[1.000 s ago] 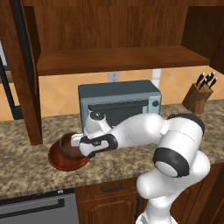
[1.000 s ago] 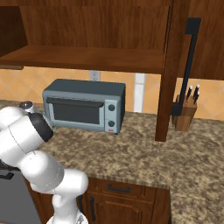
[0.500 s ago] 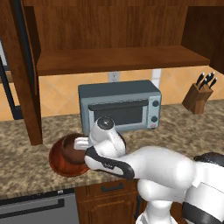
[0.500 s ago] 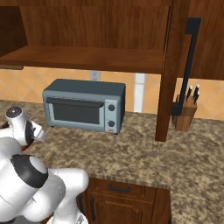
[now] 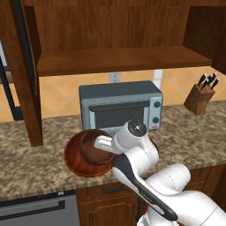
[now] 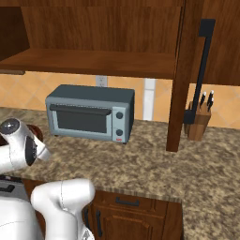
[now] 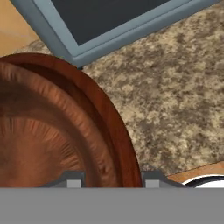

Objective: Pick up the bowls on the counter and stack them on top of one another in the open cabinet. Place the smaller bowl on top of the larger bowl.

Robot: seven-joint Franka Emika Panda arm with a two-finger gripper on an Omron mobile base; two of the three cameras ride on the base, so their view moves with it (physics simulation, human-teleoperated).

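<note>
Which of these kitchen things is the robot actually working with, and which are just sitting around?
In use:
- larger bowl
- smaller bowl, resting in the larger one
- open cabinet
- counter
- hand, at the bowls

Just sitting:
- toaster oven
- knife block

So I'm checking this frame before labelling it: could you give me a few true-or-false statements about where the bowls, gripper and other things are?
1. The larger bowl lies on the counter. True.
2. The smaller bowl sits on the open cabinet shelf. False: it sits inside the larger bowl.
3. The toaster oven stands behind the bowls. True.
4. The knife block stands left of the toaster oven. False: it stands to its right.
5. The gripper straddles a bowl rim. True.
</note>
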